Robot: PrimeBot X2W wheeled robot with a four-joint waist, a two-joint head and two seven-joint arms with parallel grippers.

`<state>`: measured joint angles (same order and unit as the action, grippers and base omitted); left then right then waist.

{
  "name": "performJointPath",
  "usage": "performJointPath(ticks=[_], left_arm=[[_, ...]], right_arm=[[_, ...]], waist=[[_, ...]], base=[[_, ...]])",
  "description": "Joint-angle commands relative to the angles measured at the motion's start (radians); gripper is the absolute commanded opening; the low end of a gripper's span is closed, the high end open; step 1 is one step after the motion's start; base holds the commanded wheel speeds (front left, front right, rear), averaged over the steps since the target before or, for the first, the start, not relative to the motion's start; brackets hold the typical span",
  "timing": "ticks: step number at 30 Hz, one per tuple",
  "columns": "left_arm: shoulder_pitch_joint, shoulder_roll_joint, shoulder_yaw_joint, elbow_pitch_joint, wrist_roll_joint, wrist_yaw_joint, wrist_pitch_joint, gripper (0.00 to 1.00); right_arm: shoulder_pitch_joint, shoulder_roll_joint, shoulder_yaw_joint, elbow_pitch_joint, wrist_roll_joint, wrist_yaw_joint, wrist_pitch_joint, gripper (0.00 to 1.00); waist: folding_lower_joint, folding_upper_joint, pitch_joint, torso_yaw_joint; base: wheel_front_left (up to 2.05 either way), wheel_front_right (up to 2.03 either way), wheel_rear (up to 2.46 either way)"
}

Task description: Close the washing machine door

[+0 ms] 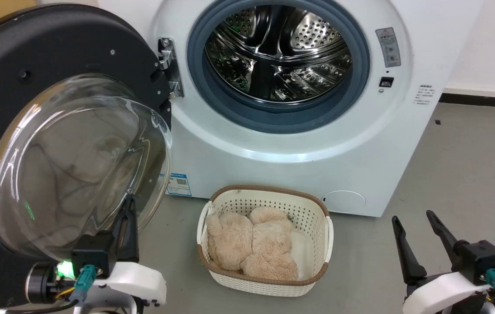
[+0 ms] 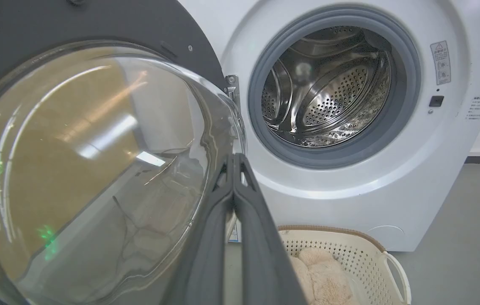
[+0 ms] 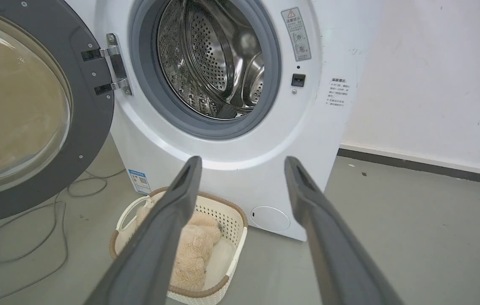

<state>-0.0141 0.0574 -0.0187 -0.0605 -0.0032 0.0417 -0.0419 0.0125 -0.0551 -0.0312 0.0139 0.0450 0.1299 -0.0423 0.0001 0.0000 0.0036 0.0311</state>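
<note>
We see bright, even indoor light with soft shadows. Lamp glare streaks the door [image 2: 96, 148] left of the left gripper [image 2: 234, 159]; the drum [image 2: 329, 89] ahead gleams. Wrist views bow at edges; close fingers [image 2: 206, 254] blur.

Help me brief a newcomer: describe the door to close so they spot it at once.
Find the white washing machine. The door hangs swung open from a metal hinge left of the opening. It is the black disc with a bulging clear glass bowl, unlike the steel drum or the cream basket.
</note>
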Motion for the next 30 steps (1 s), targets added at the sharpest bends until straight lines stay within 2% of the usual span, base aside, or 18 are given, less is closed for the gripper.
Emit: performJointPath(ticks=[1,11,18,30], left_arm=[[-0.020,0.010,0.001,-0.019,-0.004,0.008,-0.011,0.00],[-0.051,0.022,0.042,-0.084,-0.032,0.009,-0.030,0.00],[-0.103,0.042,0.124,-0.145,-0.069,-0.011,-0.048,0.00],[-0.220,0.053,0.293,-0.123,-0.169,-0.083,-0.073,0.00]], right_arm=[[0.004,0.001,-0.007,0.001,0.015,0.000,-0.012,1.00],[0.006,0.001,-0.022,-0.001,0.031,0.000,-0.030,1.00],[0.006,0.002,-0.039,0.003,0.048,0.000,-0.049,1.00],[-0.002,0.002,-0.063,0.012,0.067,0.000,-0.074,1.00]], waist=[[-0.0001,0.0000,0.001,0.008],[-0.0001,0.0000,0.004,0.042],[-0.0001,0.0000,0.014,0.087],[-0.0001,0.0000,0.031,0.156]], base=[[0.00,0.00,0.00],[0.00,0.00,0.00],[0.00,0.00,0.00],[0.00,0.00,0.00]])
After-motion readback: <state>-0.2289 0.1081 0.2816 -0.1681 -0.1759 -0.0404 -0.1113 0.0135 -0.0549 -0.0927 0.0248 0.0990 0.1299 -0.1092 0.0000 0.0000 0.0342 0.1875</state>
